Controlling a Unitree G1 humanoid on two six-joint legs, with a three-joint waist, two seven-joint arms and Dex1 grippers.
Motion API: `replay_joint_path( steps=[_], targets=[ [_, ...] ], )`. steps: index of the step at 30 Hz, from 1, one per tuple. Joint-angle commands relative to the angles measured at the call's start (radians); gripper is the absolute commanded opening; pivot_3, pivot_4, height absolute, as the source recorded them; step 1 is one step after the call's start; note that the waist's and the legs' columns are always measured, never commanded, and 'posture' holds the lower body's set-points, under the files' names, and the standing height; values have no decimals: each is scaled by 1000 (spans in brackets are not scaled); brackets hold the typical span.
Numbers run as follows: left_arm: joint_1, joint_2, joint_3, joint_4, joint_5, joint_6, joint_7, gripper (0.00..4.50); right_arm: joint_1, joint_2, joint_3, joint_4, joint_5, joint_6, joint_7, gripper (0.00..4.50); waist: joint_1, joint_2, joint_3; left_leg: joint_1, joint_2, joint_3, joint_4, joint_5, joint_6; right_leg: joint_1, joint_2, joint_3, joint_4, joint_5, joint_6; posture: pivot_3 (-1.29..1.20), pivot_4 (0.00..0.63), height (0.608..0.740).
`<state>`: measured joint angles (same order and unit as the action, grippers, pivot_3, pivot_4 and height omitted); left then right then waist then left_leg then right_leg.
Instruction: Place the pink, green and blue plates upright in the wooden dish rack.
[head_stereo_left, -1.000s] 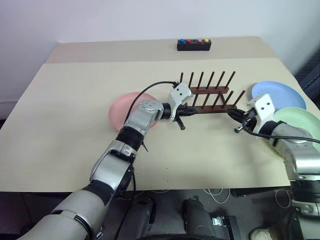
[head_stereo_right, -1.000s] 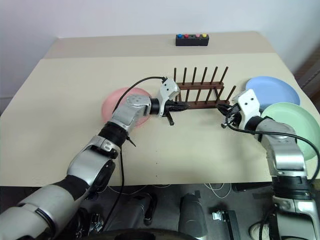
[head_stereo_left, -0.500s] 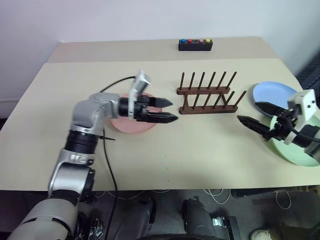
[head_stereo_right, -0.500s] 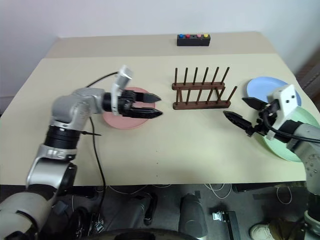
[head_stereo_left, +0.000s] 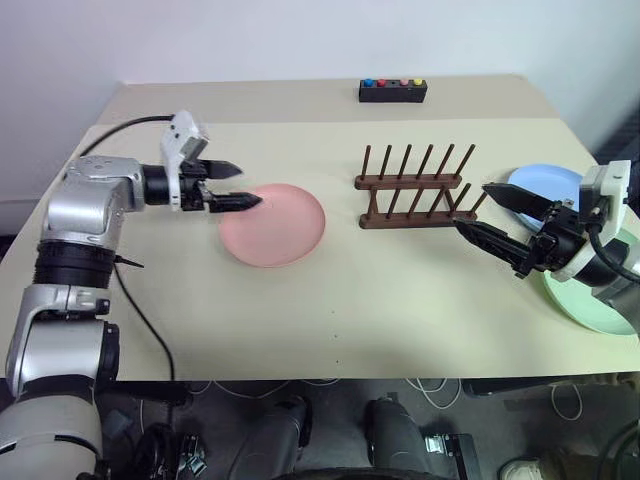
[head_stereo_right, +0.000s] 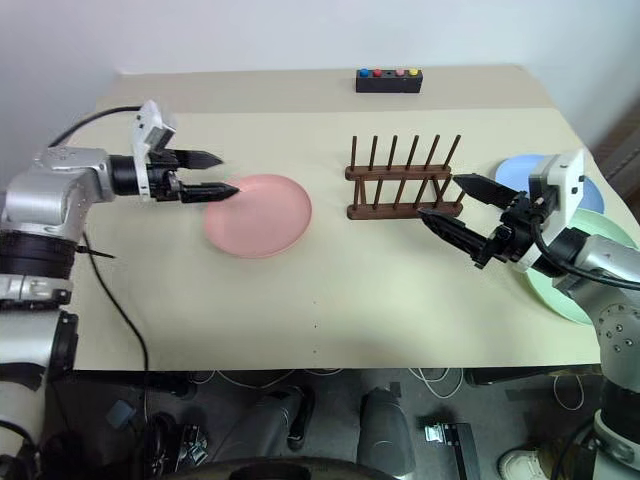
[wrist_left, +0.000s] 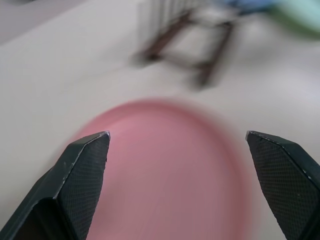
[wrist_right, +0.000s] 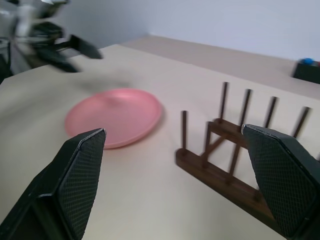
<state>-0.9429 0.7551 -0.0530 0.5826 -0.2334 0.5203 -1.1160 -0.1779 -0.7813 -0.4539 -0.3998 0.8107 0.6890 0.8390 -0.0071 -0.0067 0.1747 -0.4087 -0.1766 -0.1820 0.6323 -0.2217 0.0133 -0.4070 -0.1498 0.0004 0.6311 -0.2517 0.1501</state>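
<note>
The pink plate (head_stereo_left: 273, 223) lies flat on the table, left of the empty wooden dish rack (head_stereo_left: 414, 189). My left gripper (head_stereo_left: 240, 186) hovers open over the plate's left rim, pointing right, and holds nothing. The blue plate (head_stereo_left: 545, 186) and the green plate (head_stereo_left: 590, 298) lie flat at the table's right edge, partly hidden by my right arm. My right gripper (head_stereo_left: 480, 211) is open and empty just right of the rack's near right end, pointing left. The right wrist view shows the pink plate (wrist_right: 114, 116) and the rack (wrist_right: 235, 155) between its fingers.
A small black box with coloured buttons (head_stereo_left: 393, 91) sits at the back of the table (head_stereo_left: 330, 300), behind the rack. A black cable runs from my left wrist over the table's left edge.
Both grippers went from shut to open. My left arm swung away from the rack to the left, uncovering the pink plate. My right gripper drew back from the rack and rose a little.
</note>
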Motion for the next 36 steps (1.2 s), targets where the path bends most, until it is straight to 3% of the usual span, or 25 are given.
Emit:
replay_joint_path(
  steps=[1,5,13,17,24,36],
  targets=[
    [-81,28,52,122,38,44,113,4476,-25,-19,30,-27,-2,-34,27,4453,-2,0,0,0,0,0,0,0,0,0,0,0,0,0,0,0,150,740],
    [-195,42,75,277,36,236,160,4476,-64,-1,80,-2,-10,-45,16,4453,-3,-1,0,0,0,0,0,0,0,-1,0,0,1,0,0,0,150,740],
    [-326,24,11,528,137,277,187,4476,-85,34,139,13,-47,-87,-3,4453,-9,-1,0,0,0,0,0,0,0,-1,0,0,2,0,1,0,150,740],
    [-417,-35,12,665,160,439,180,4476,-65,45,144,-6,-55,-95,-22,4453,-3,-3,1,0,-1,0,1,0,0,-1,1,0,3,0,1,0,150,740],
    [-463,-118,-48,719,235,484,107,4476,-39,41,130,-44,-45,-86,-54,4453,-6,-3,1,-1,-1,0,1,0,0,-1,0,0,3,-1,2,0,150,740],
    [-490,-166,-132,759,366,428,45,4476,-32,48,144,-43,-55,-102,-83,4453,-3,-4,1,-1,-1,0,1,0,0,-2,0,0,3,-1,2,0,150,740]
  ],
)
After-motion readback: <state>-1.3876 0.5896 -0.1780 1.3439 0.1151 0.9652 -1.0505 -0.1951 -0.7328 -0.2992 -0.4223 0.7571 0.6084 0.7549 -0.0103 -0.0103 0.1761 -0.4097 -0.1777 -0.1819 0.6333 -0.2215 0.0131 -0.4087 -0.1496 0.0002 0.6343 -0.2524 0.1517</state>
